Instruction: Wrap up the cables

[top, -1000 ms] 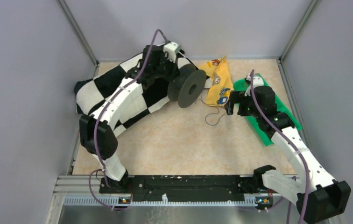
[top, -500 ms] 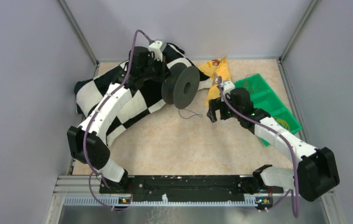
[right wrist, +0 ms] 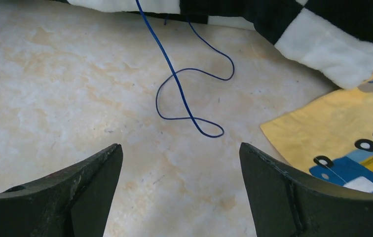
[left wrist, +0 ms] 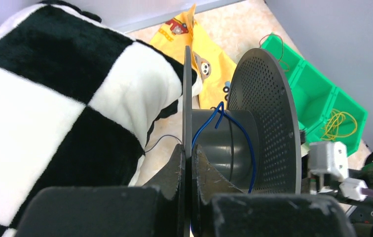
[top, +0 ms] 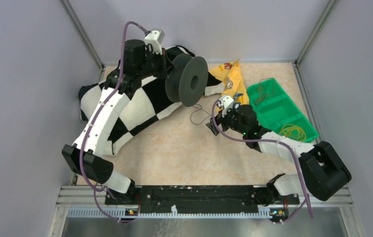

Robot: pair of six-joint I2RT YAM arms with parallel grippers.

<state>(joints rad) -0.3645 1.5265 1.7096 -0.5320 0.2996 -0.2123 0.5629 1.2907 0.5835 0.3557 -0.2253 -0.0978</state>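
Progress early, apparently: left tool (left wrist: 188,154) pinched shut on spool (left wrist: 261,123) rim, blue cable (right wrist: 176,76) looped barely once round it, remainder loose on desk (right wrist: 51,84) under wide-open right tool (right wrist: 179,148). Also waiting in green bin (top: 279,104): further cables (top: 261,92).

The left arm has swung left and toward the far wall. It has carried the dark grey plastic spool (top: 187,79), clamped by its flange in the left gripper (left wrist: 188,154), a little left and farther back. The right arm has come off the green plastic compartment tray (top: 285,112) and reached left. The right gripper (top: 210,127) now hangs with its jaws apart just right of the loose loop of the thin blue cable (top: 199,116), which has slid left after the spool. The uncovered tray now shows a yellow wire coil (top: 293,131).
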